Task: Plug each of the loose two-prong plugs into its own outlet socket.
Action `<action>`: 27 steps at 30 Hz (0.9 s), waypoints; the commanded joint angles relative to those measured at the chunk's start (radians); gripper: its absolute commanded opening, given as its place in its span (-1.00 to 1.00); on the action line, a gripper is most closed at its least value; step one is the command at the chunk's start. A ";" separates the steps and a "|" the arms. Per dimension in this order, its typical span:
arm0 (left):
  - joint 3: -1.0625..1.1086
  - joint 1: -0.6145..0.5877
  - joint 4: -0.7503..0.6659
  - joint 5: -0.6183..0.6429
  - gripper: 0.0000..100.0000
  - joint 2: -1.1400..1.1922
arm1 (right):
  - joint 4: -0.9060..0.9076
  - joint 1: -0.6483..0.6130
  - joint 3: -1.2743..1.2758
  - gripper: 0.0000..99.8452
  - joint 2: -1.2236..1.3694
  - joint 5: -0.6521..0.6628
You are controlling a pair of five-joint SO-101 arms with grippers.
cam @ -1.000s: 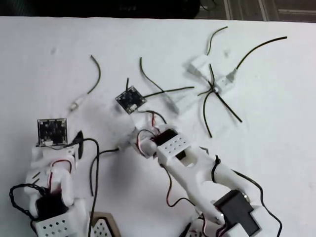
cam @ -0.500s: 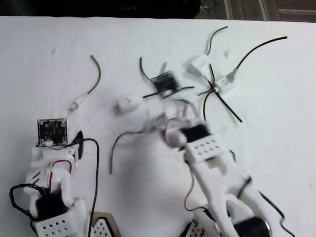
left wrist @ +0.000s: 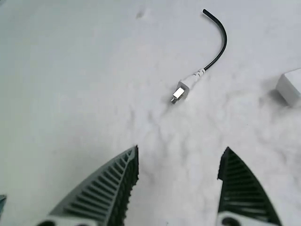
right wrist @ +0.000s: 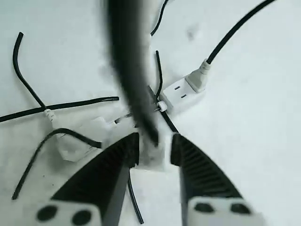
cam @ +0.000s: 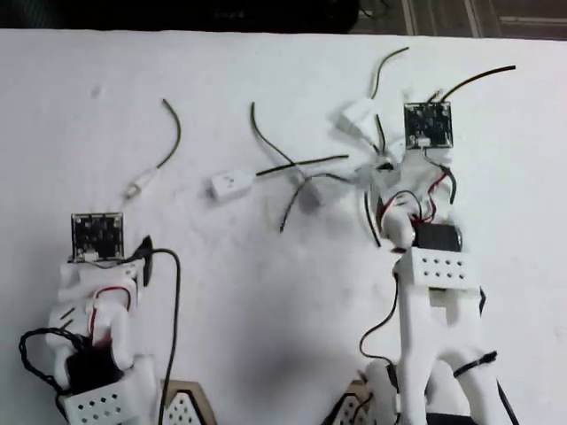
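Observation:
My right gripper point(right wrist: 153, 149) is shut on a small white plug point(right wrist: 151, 153), whose black cord point(right wrist: 129, 70) rises blurred in front of the camera. In the high view that gripper point(cam: 390, 177) sits at the back right, among tangled cords. Just beyond it lies a white socket point(right wrist: 178, 92) with a plug point(right wrist: 199, 80) in it. My left gripper point(left wrist: 178, 165) is open over bare table, and a loose white plug point(left wrist: 181, 90) on a short black cord lies ahead of it. The same loose plug point(cam: 137, 188) lies left of a white socket point(cam: 230, 184).
Another socket point(cam: 359, 115) sits at the back right. A pale socket point(right wrist: 77, 141) with cords point(cam: 301, 164) crossing it lies mid-table. The white tabletop point(cam: 266, 310) ends at a dark far edge point(cam: 266, 18). The left arm point(cam: 93, 354) stands at the front left.
The right arm swung from the table's middle to the back right cluster, dragging its plug and cord along. A white socket is left lying mid-table. The left arm barely moved.

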 commanded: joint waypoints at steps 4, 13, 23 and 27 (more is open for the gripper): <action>-0.005 0.013 -0.014 -0.009 -0.44 -0.010 | 0.150 -0.051 -0.089 -0.56 -0.039 -0.005; -0.041 0.030 -0.006 -0.015 -0.45 -0.007 | 0.160 -0.142 -0.049 -0.84 -0.030 -0.140; -0.282 0.180 0.144 -0.015 -0.45 -0.004 | -0.064 -0.168 0.110 -0.96 -0.030 -0.186; -0.321 0.189 0.157 -0.041 -0.45 -0.002 | -0.071 -0.168 0.114 -0.96 -0.028 -0.186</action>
